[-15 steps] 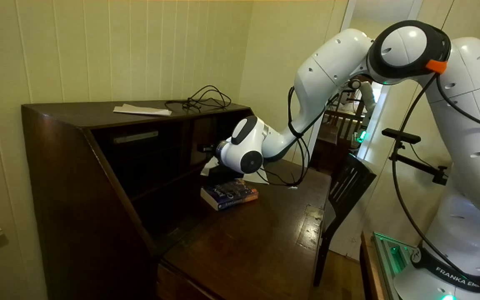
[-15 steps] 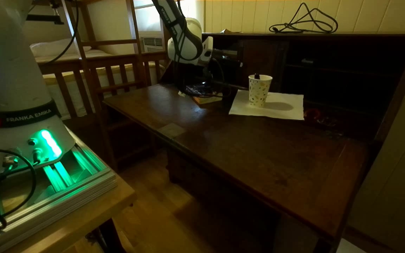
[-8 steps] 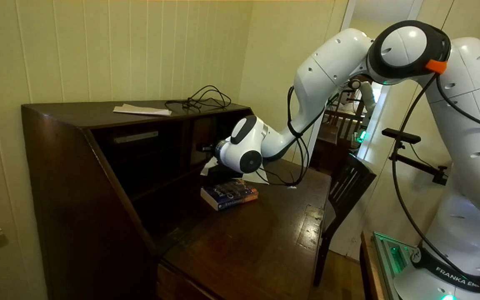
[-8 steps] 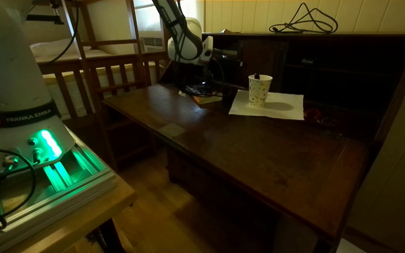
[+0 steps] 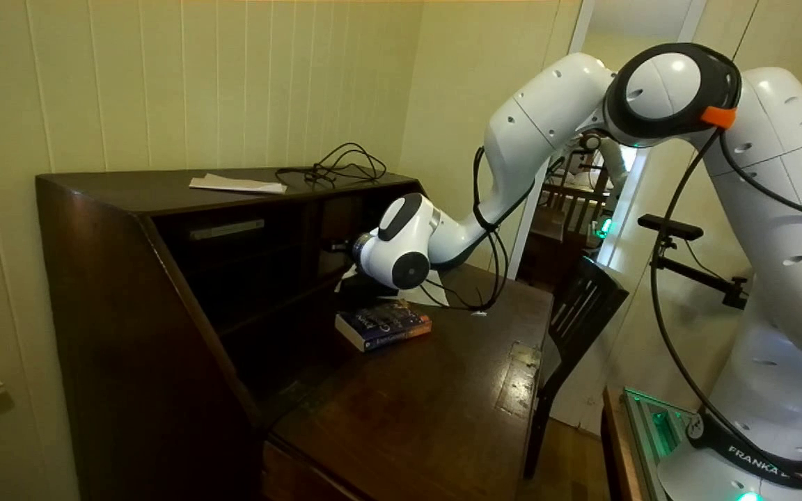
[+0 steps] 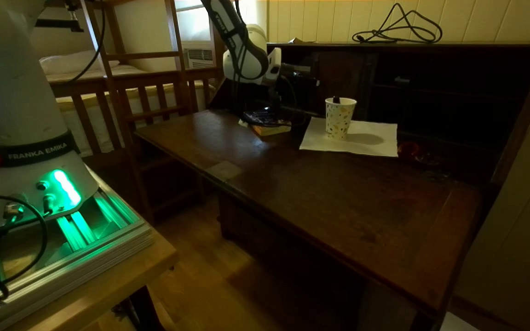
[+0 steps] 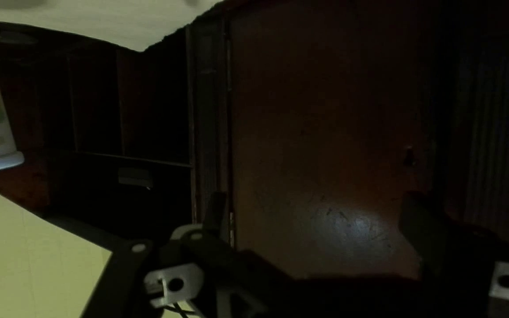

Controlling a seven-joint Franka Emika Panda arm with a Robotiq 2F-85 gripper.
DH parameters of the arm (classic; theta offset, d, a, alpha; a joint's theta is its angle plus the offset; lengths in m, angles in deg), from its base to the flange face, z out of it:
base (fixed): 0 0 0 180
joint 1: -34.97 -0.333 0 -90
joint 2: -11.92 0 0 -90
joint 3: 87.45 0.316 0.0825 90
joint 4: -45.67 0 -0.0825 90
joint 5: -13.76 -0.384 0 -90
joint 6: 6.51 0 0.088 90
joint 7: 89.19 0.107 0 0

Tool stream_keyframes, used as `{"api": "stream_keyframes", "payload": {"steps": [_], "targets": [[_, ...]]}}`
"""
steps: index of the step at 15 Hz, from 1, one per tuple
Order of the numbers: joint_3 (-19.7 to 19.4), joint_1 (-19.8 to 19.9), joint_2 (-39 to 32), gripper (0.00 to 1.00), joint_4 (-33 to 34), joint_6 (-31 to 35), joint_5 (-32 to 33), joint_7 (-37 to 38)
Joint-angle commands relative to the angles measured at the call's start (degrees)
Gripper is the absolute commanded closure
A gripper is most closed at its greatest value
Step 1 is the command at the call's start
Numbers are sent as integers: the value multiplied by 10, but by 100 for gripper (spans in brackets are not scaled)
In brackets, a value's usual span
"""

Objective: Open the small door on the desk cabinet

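Observation:
The desk cabinet (image 5: 122,313) is a large dark brown slant-front desk; it also shows in an exterior view (image 6: 329,197). Its small door (image 7: 320,145) is a plain reddish-brown panel that looks shut, also visible in an exterior view (image 6: 338,73). In the wrist view, which stands upside down, hinges (image 7: 231,227) line its left edge and a keyhole (image 7: 409,157) sits near its right edge. My gripper (image 7: 314,212) is open and empty in front of the door, fingers spread across nearly its width. Contact with the door cannot be told. In both exterior views the gripper (image 5: 338,247) is small and dark.
A patterned paper cup (image 6: 339,120) stands on white paper (image 6: 373,138) in front of the door. A book (image 5: 381,324) lies on the leaf below the wrist. A black cable (image 5: 338,167) lies on the cabinet top. A dark chair (image 5: 578,313) stands beside the desk.
My arm and wrist have shifted slightly toward the cabinet, left in an exterior view and a little right in an exterior view. The door and other objects look unmoved.

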Motion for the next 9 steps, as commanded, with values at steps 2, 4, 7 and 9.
{"api": "stream_keyframes", "payload": {"steps": [2,4,7,9], "targets": [[-5,-10,-30,0,47,14,3,-5],[-5,-12,-38,0,57,15,4,-5],[-6,-14,-46,0,71,14,1,-6],[-7,-13,-51,0,81,15,2,-5]]}}
